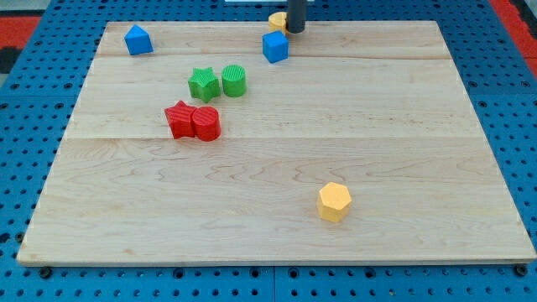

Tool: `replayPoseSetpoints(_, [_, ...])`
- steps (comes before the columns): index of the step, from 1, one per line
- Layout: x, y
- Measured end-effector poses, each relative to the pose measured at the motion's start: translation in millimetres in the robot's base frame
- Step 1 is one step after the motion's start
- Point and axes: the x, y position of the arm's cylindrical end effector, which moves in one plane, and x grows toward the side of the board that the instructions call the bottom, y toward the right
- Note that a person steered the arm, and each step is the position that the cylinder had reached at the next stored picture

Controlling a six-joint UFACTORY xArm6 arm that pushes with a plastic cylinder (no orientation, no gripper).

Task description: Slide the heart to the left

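Note:
A yellow block (276, 19) lies at the view's top edge of the wooden board (394, 109). It is partly hidden by the rod, so I cannot fully make out its shape. My tip (295, 31) is down on the board right against that block's right side. A blue cube (275, 47) sits just below the yellow block, a little left of and below my tip.
A blue triangular block (138, 39) is at the top left. A green star (203, 84) and a green cylinder (234, 80) sit side by side left of centre. A red star (180, 119) touches a red cylinder (206, 123) below them. A yellow hexagon (334, 201) lies at the lower right.

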Motion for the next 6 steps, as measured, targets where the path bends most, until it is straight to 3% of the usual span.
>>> replayPoseSetpoints(1, [2,-4])
replayPoseSetpoints(2, [0,30])
replayPoseSetpoints(3, [-9,17])
replayPoseSetpoints(5, [2,-60])
replayPoseSetpoints(6, [28,-82])
